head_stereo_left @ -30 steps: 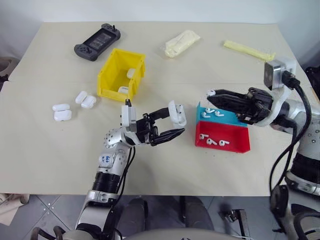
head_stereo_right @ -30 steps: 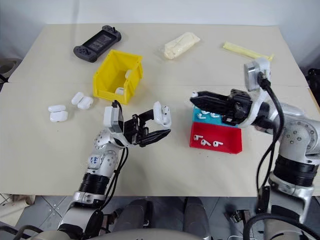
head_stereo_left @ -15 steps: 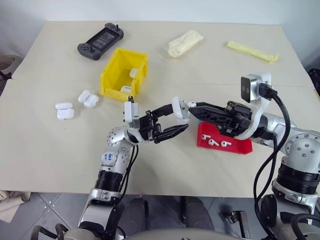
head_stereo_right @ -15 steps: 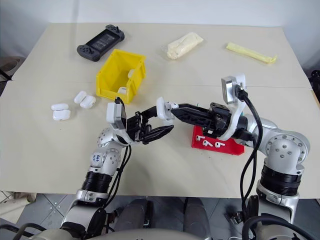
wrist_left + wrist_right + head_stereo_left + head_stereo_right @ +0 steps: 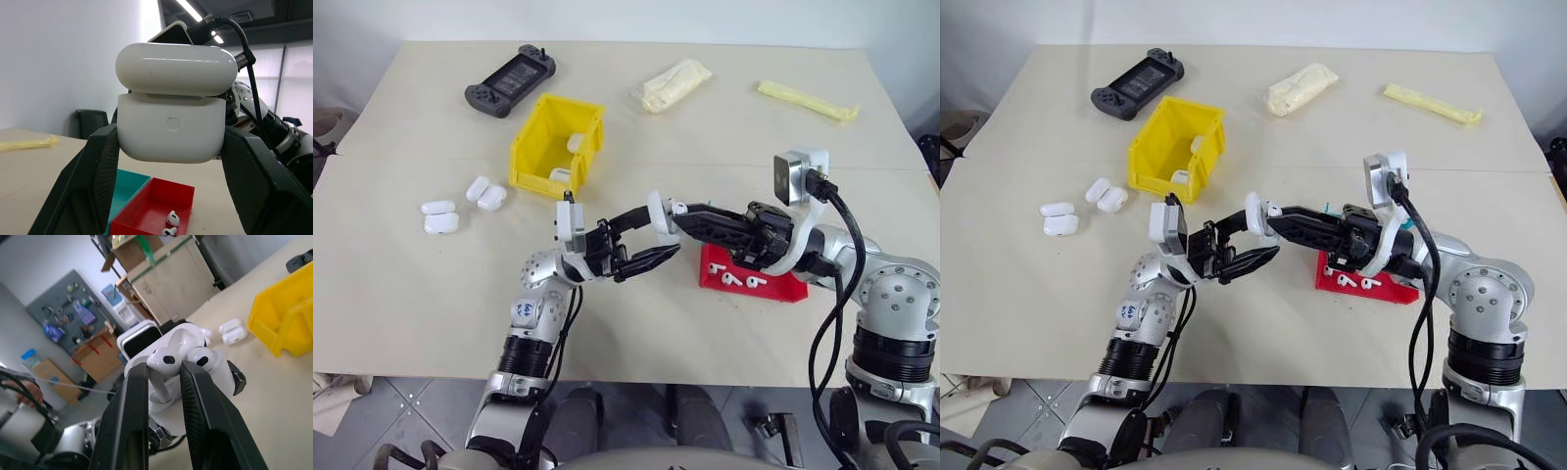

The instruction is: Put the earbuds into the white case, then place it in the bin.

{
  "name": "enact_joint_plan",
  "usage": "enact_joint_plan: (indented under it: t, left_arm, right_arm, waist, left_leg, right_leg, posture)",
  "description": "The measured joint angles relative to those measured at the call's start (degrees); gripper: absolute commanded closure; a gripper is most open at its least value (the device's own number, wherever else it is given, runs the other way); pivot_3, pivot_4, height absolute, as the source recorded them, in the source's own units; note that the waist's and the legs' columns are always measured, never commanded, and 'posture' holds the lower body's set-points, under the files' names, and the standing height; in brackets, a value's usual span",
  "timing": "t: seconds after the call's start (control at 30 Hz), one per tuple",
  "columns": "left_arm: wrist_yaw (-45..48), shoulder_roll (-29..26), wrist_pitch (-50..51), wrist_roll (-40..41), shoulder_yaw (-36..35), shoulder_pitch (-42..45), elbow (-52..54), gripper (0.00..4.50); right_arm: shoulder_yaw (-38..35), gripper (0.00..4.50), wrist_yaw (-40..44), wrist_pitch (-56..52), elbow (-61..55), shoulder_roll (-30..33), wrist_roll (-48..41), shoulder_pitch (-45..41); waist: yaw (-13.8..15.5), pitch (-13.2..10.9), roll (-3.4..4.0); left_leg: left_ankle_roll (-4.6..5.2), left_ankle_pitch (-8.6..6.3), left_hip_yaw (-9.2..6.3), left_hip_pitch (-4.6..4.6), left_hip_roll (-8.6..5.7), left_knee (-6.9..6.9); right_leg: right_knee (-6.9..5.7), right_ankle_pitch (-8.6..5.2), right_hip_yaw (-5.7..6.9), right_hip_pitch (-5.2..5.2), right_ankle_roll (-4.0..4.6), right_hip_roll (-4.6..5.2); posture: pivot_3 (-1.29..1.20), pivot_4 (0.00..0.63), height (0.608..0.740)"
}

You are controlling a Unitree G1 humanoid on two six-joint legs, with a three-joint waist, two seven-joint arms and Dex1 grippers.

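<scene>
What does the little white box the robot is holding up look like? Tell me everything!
The white case is small, glossy and rounded, like smooth plastic. Its flip lid stands open above the body, and a faint round button marks the side seen from the left wrist. The left gripper pinches it between two black fingers, up above the table. The right gripper brings an earbud right to its opening.

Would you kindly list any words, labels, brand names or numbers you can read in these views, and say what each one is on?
No text is readable.
The white case held in the left hand shows a plain round button only.
A blue sticker on the left arm: too small to read.
</scene>
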State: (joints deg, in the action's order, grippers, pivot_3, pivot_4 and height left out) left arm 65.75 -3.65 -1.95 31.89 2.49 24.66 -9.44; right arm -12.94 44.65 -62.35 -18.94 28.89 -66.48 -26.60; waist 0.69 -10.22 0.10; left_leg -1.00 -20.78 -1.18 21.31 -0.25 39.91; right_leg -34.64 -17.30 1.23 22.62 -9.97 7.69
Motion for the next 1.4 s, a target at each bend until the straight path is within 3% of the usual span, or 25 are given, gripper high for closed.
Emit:
enact_joint_plan:
  t: [0.4,0.53,0.77,1.0,1.17,1.27,1.4]
  left_arm:
    - [-0.2,0.27,-0.02,-1.0,-0.12,-0.16,-0.53,1.75]
    - [-0.48,0.61,-0.02,-1.36,-0.39,-0.15,-0.57,1.75]
    - [-1.21,1.06,-0.02,-1.37,-1.34,-0.14,-0.77,1.75]
    - [0.43,0.14,-0.14,-0.99,-1.36,0.78,-0.34,1.75]
    - [0.51,-5.54,0.03,-2.88,-1.29,0.2,-0.3,1.75]
    - [-0.6,-11.74,-0.37,-7.69,-1.28,-0.28,-0.76,1.75]
    - [-2.49,-16.73,-0.05,-12.73,-0.63,-0.33,-0.61,1.75]
  right_arm:
    - [3.63,3.79,0.15,3.81,-2.18,3.62,3.05,-0.09]
    - [3.77,2.75,0.49,4.06,-3.16,4.16,3.42,-0.12]
    - [4.28,0.52,2.16,4.63,-3.86,4.57,2.72,-0.88]
    - [-0.37,0.52,5.68,4.42,-0.88,14.92,2.55,5.2]
    - [-6.32,0.52,11.27,7.54,2.49,22.36,5.78,10.07]
    - [-7.09,1.14,14.42,11.22,3.9,24.86,10.32,13.25]
    - [-4.67,2.44,18.08,16.88,2.95,25.37,15.66,14.76]
  waist:
    - [0.08,0.0,0.0]
    - [0.14,0.0,0.0]
    - [0.19,0.0,0.0]
    - [0.92,-0.02,-0.03]
    - [0.45,-0.02,-0.03]
    - [0.47,-0.02,-0.03]
    - [0.64,-0.02,-0.03]
  left_leg:
    - [0.01,-0.01,0.0,0.0,0.01,0.0]
    - [0.02,-0.01,0.0,0.0,0.01,-0.01]
    - [0.02,-0.01,0.0,0.0,0.01,-0.01]
    - [0.13,-0.07,0.04,0.03,-0.03,0.0]
    - [0.13,-0.07,0.12,-0.09,0.06,-0.15]
    - [0.12,-0.06,0.13,-0.11,0.07,-0.18]
    - [0.12,-0.07,0.14,-0.1,0.04,-0.16]
  right_leg:
    - [0.02,0.0,0.0,0.0,0.0,0.0]
    - [0.03,0.0,0.0,0.0,0.0,0.0]
    - [0.04,0.0,0.01,0.0,0.0,0.0]
    - [0.18,0.01,0.0,-0.05,-0.02,0.02]
    - [0.21,0.01,-0.01,-0.04,-0.02,-0.07]
    - [0.18,0.01,-0.03,-0.01,-0.02,-0.09]
    - [0.2,0.02,-0.06,-0.02,-0.03,-0.04]
  posture:
    - [0.0,0.15,0.74]
    - [0.0,0.15,0.74]
    - [0.0,0.15,0.74]
    - [0.0,0.15,0.74]
    - [0.0,0.15,0.74]
    - [0.0,0.15,0.74]
    - [0.0,0.15,0.74]
